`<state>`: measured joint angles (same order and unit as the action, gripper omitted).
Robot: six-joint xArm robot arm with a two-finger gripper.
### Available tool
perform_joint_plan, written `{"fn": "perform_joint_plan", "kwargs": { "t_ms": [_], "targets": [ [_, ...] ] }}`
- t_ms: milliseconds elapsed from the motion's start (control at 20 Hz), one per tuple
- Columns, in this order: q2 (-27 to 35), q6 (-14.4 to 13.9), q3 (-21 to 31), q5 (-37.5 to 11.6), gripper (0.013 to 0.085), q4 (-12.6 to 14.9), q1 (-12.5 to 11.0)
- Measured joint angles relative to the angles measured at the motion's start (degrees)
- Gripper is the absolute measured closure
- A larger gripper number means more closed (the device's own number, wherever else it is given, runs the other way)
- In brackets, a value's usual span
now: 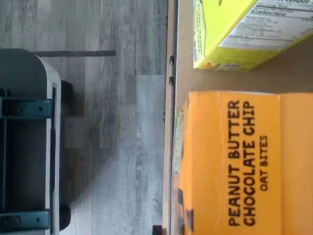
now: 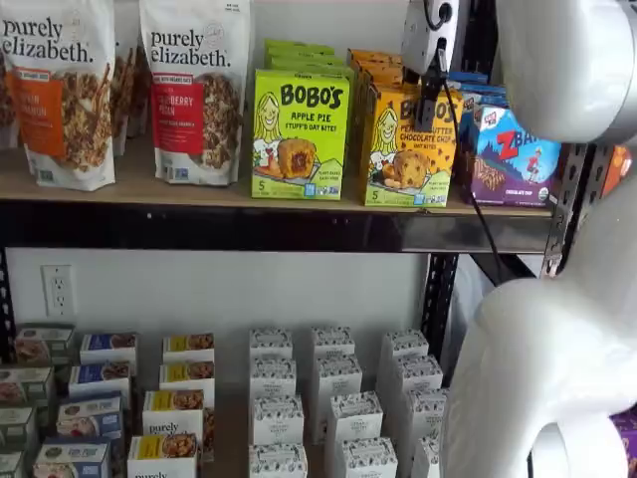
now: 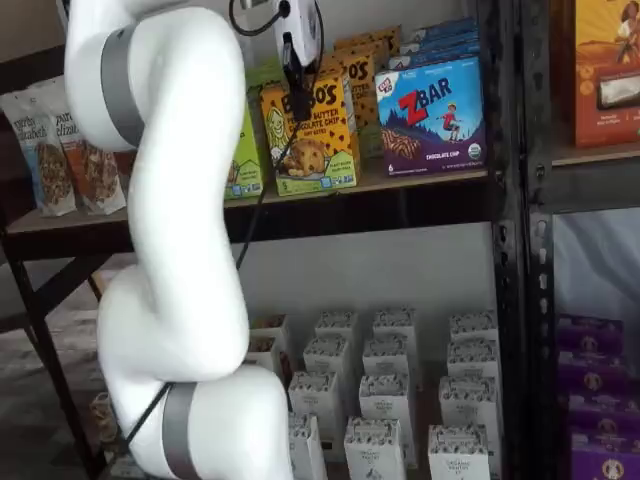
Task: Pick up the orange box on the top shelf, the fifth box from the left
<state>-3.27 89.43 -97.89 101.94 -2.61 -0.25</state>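
On the top shelf the orange box stands hemmed in: the lime-green Apple Pie box just beside it on one side, the ZBar box close on the other, more orange cartons stacked behind. Its front face is unblocked, and open air lies above the row. The wrist view shows a narrow strip of bare board between the orange top and the green carton.

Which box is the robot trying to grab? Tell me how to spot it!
Find the top shelf, the wooden board with the black front rail. The orange box stands between a lime-green Apple Pie box and a blue ZBar box. It is the front one of the yellow-orange boxes that say Peanut Butter Chocolate Chip.
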Motion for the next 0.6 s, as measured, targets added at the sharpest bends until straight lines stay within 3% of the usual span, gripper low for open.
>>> {"fn": "perform_joint_plan", "kwargs": {
  "t_ms": [400, 600],
  "targets": [
    [0.29, -0.07, -0.45, 0.53, 0.041, 0.03, 0.06],
    [0.55, -0.01, -0.89, 1.06, 0.049, 0.02, -0.01]
  ]
}}
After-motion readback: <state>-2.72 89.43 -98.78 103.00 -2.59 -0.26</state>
